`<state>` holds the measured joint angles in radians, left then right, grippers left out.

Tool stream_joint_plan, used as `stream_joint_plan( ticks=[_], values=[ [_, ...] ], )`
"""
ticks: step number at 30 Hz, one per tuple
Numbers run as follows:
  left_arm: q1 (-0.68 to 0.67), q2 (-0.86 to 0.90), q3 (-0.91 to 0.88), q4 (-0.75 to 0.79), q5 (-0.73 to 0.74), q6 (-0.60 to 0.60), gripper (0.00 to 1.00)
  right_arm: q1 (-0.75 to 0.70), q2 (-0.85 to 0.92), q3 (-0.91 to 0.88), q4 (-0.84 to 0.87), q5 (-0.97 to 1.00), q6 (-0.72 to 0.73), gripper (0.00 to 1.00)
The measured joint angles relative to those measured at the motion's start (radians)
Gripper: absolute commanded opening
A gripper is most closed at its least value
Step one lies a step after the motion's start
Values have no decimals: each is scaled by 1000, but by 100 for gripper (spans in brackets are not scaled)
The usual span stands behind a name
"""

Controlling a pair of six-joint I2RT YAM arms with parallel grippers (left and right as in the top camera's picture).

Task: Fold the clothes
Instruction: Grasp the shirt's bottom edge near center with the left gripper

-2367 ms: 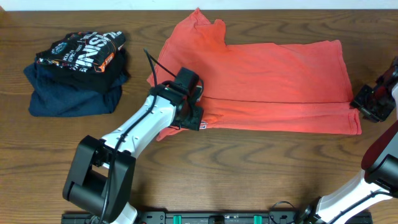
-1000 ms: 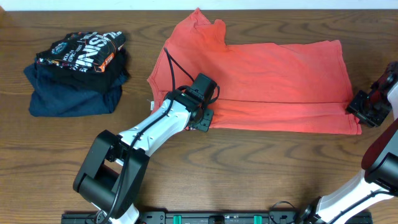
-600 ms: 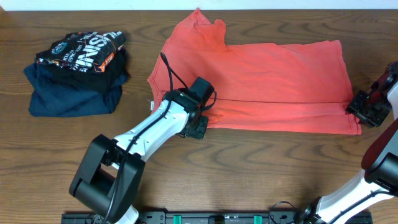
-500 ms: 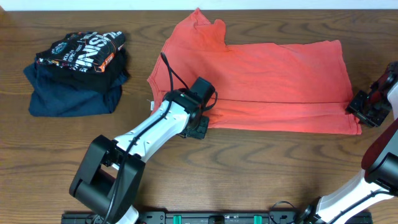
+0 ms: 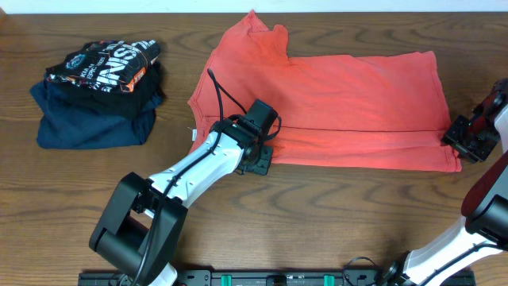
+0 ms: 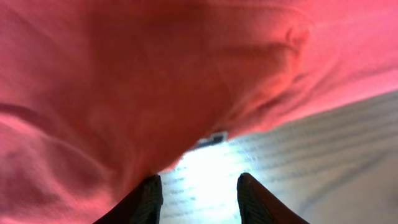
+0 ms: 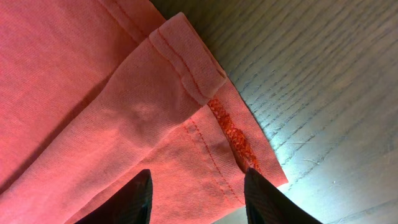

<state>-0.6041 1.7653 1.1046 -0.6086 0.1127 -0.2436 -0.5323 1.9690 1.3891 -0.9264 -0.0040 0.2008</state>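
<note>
red t-shirt (image 5: 349, 103) lies flat on the bench (image 5: 317, 222), with a fold line along its front part. the left pincer (image 5: 258, 156) sits at its front edge, part open with nothing in it. the right pincer (image 5: 467, 141) is part open too, over the shirt's front right corner.

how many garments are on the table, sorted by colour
coral-red T-shirt, spread out: 1
black printed shirt, folded on top of the pile: 1
navy folded garment, under the black one: 1
total: 3
</note>
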Motion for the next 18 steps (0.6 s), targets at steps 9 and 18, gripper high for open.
stream_joint_plan(
  ticks=[9,18],
  values=[
    [3,21,-1,133,-125,0,42,0,0,0,0,0,0,46],
    [17,21,-1,113,-149,-4,42,0,0,0,0,0,0,46]
  ],
)
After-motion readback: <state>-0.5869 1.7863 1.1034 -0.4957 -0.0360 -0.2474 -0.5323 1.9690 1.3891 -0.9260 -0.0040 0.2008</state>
